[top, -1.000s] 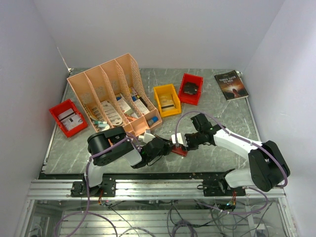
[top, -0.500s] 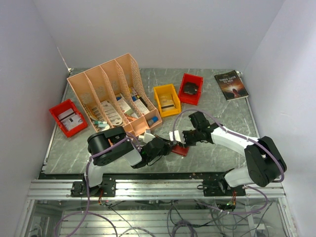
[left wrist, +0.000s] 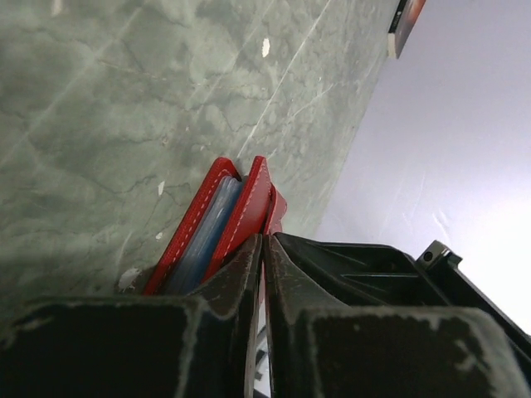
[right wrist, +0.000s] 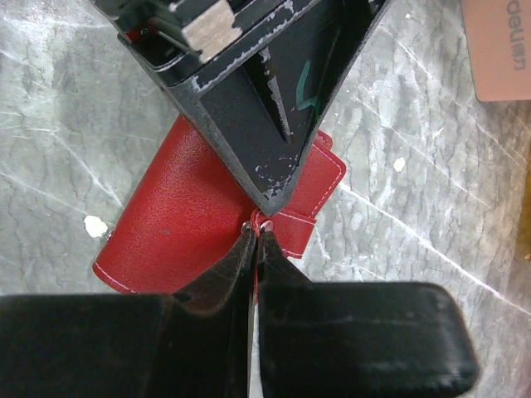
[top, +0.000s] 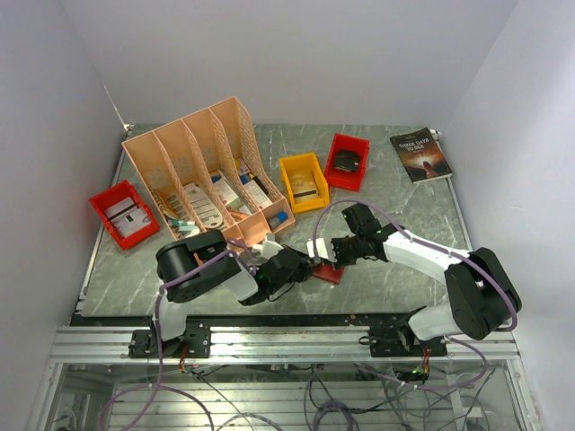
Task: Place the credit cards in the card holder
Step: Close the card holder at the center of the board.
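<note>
— Two claws on one wallet: which step am I in?

— The opening step, as I read it. The card holder point(top: 326, 272) lies on the bench point(top: 395, 287), near the front edge, between your arms. Your left claw point(left wrist: 260, 249) is clenched on one red leaf of it. In the left wrist view the leaves stand slightly apart, with a bluish clear pocket point(left wrist: 207, 236) between them. I cannot tell whether a card sits in that pocket.

— And my right?

— Your right claw point(right wrist: 255, 236) is clenched too, its tips meeting at the snap tab point(right wrist: 290, 225). I can't tell whether it actually pinches the tab.

— What does the next move call for?

— Neither claw carries a credit card, so I judge that loading isn't under way. You need the holder spread open and pinned by one arm, which frees the other to fetch a card. The thin leaves will likely flop shut, so keep that pinch firm and pull the tab gently.

— And around it?

— The bench is grey-green and marbled, with a white fleck point(right wrist: 95, 225) just beside the holder. Behind it stand a peach file sorter point(top: 207, 153) with leaflets, a yellow bin point(top: 303, 182) and two red bins point(top: 124, 214). A dark book point(top: 420, 153) lies at the far right. Plain white walls close you in on three sides.
</note>
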{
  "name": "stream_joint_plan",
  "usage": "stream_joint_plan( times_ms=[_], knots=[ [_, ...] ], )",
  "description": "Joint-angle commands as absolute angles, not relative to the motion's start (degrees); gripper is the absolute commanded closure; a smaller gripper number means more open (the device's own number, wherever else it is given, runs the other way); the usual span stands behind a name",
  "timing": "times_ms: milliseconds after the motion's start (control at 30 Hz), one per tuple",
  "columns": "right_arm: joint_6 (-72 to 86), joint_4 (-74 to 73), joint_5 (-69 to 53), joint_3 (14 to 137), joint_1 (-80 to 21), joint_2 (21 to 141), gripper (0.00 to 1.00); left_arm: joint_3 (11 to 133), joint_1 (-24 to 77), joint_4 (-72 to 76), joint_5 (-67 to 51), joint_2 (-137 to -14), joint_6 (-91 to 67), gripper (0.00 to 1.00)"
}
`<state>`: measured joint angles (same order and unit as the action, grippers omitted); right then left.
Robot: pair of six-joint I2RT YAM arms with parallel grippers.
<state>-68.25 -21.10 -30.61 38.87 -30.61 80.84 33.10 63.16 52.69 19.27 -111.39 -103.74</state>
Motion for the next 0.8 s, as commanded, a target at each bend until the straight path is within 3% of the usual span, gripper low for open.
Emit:
stream_joint_plan(
  times_ms=[0,200,333,767],
  knots=[
    [-68.7,-21.4,-30.6,39.5,-30.7,81.2,1.0,34.9,63.4,39.2,20.0,-106.5,-95.7,0.8],
    [-66.3,-22.7,-34.3,41.3,-28.7,81.2,1.0,35.4,63.4,26.3,23.3,-95.0,-87.0,0.77],
    [-65.6,-22.8,-35.5,41.5,-28.6,80.6,1.0,32.9,63.5,27.6,21.7,-91.3,-81.7,0.79],
    [-70.2,-25.4,-34.9,39.8,-26.5,78.2,1.0,36.2,63.3,37.7,13.1,-100.4,-69.6,0.84]
  ],
)
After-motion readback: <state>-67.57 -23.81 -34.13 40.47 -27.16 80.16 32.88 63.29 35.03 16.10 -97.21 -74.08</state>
